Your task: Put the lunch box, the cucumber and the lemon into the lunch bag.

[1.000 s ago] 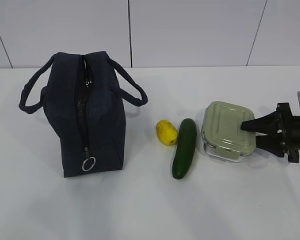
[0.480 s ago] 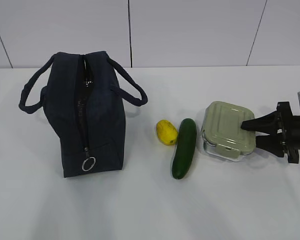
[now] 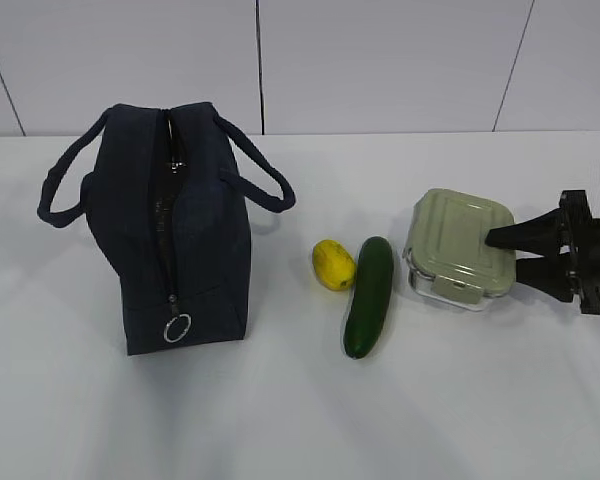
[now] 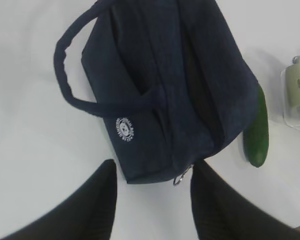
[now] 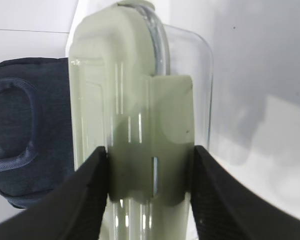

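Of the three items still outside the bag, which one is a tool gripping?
The lunch box. The right tool clamps its right edge between both fingers, tilting it off the table. The cucumber and lemon lie untouched on the table beside it.

A plain white tabletop (image 3: 280,420) is carrying a boxy dark navy fabric bag (image 3: 175,240), a small yellow oval lemon (image 3: 333,264) and a long dark green cucumber (image 3: 369,296) lying just beside it.

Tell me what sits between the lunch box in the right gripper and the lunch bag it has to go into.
The cucumber and the lemon lie on the table between the lunch box, clamped in the right gripper, and the lunch bag. Both lie low; a path above them looks clear. The bag's top zipper appears open.
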Robot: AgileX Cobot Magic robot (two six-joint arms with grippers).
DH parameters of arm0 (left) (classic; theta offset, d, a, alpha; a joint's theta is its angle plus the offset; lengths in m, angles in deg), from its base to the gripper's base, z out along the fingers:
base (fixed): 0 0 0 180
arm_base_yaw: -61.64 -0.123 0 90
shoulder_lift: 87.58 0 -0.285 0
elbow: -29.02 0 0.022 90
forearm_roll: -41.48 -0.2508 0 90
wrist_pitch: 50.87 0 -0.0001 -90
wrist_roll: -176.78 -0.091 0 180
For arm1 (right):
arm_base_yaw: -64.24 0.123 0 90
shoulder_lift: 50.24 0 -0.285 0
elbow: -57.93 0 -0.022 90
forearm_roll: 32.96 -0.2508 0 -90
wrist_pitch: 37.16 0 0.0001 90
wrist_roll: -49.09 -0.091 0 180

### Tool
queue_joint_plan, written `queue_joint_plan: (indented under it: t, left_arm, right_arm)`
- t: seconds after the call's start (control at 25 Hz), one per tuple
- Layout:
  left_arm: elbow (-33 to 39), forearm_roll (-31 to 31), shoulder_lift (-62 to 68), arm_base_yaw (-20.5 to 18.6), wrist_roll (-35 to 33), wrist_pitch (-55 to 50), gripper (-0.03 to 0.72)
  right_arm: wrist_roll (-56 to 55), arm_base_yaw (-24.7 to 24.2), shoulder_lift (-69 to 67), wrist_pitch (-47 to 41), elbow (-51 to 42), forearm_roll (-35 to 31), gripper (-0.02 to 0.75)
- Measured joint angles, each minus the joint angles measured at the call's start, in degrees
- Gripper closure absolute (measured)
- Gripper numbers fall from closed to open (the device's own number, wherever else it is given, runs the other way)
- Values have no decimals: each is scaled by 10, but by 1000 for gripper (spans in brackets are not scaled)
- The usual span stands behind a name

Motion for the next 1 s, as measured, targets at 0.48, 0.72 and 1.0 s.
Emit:
queue_joint_plan:
  t: [0.48, 0.72, 1.0]
  left_arm:
    - [-161, 109, 263, 0, -107, -18, 338]
    - [-235, 139, 361, -4, -116, -57, 338]
    - [-270, 157, 397, -4, -122, -76, 338]
  right_arm:
    - [-19, 0, 1, -1, 0, 1, 367]
    - [-24, 0, 1, -1, 0, 1, 368]
    - [-30, 0, 1, -1, 0, 2, 368]
